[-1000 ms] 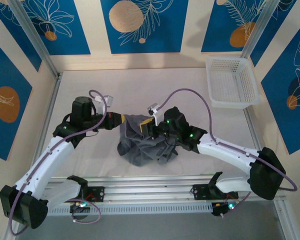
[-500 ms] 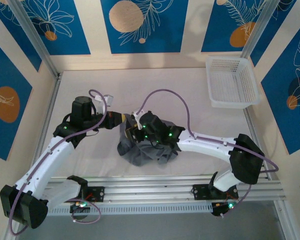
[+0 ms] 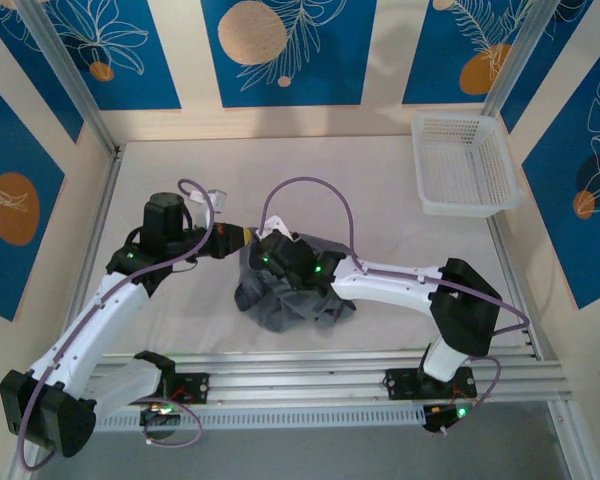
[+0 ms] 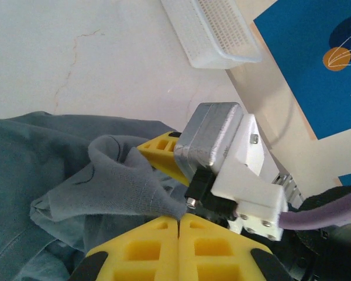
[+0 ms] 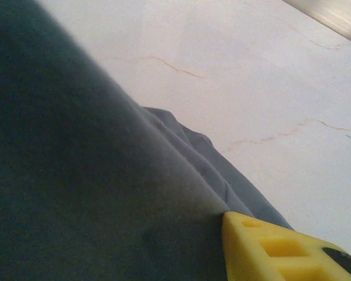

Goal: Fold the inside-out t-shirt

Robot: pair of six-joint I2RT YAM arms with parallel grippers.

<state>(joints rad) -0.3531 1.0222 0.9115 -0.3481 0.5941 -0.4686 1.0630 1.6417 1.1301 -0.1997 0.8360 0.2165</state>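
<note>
My left tool (image 3: 243,241) is clamped tight. Its two yellow fingers (image 4: 146,246) are pressed together, with a ridge of the inside-out t-shirt (image 3: 285,300) pinched at their tips. The shirt is not spread out. It sits as a crumpled grey heap on the counter (image 3: 370,180), directly below that tool and to its near side. My right tool (image 3: 267,257) is nose-down in the same heap, just beside the left tool. On the left wrist view, one of its yellow fingers (image 4: 159,149) pokes out of the cloth right behind the pinched ridge. On the right wrist view, grey cloth lies across most of the lens beside one finger (image 5: 275,252). That tool stands partly open, but I cannot tell whether it has any cloth. The white basket (image 3: 467,205) is well apart from both tools, in the far right corner.
</note>
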